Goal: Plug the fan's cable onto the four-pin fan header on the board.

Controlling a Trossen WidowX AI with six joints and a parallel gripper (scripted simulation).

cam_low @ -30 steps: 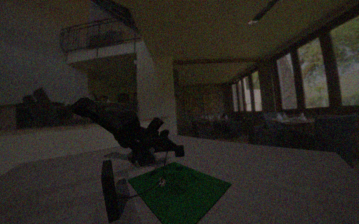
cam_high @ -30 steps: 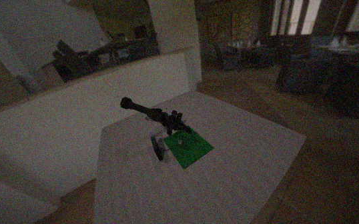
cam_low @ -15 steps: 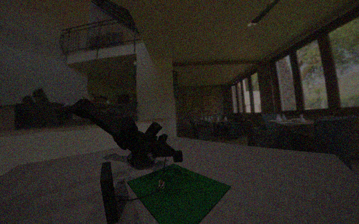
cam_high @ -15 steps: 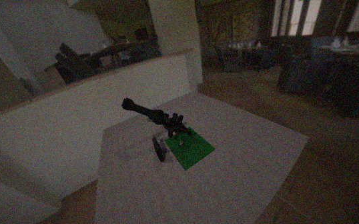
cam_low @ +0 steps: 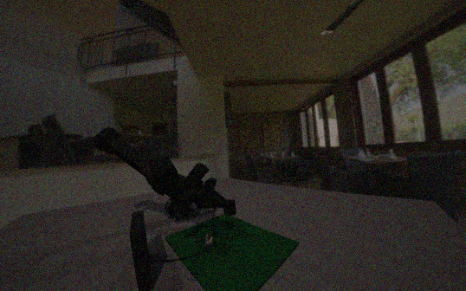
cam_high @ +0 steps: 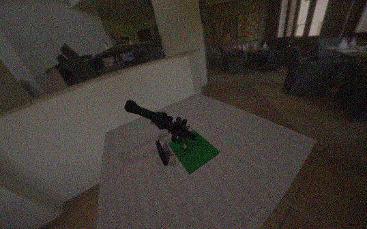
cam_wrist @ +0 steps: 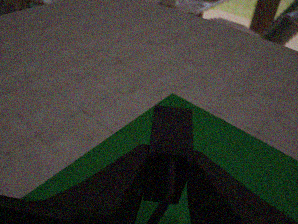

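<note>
Dimly lit, the plug (cam_wrist: 172, 131) shows in the wrist view as a dark, blocky piece with a flat, squarish face, and a thin dark cable (cam_wrist: 158, 214) (cam_low: 171, 261) trails from below it. The board (cam_high: 202, 155) (cam_low: 243, 247) (cam_wrist: 245, 145) is a plain green square lying flat on a pale greyish bench (cam_high: 253, 146) (cam_low: 343, 216) (cam_wrist: 85, 85). A dark, upright slab, seemingly the fan (cam_high: 162, 153) (cam_low: 139, 248), stands just beside the board. A small pale piece (cam_high: 185, 146) (cam_low: 209, 239) shows over the green. Around the bench lies a gloomy room with a light low wall (cam_high: 116, 95), a railed balcony (cam_low: 132, 71) and tall windows (cam_low: 404, 100). The pincer (cam_high: 193, 136) (cam_low: 230, 208) (cam_wrist: 168, 156) pinches the plug, which sits between its fingertips, near one corner of the board; whether it touches the header I cannot tell.
</note>
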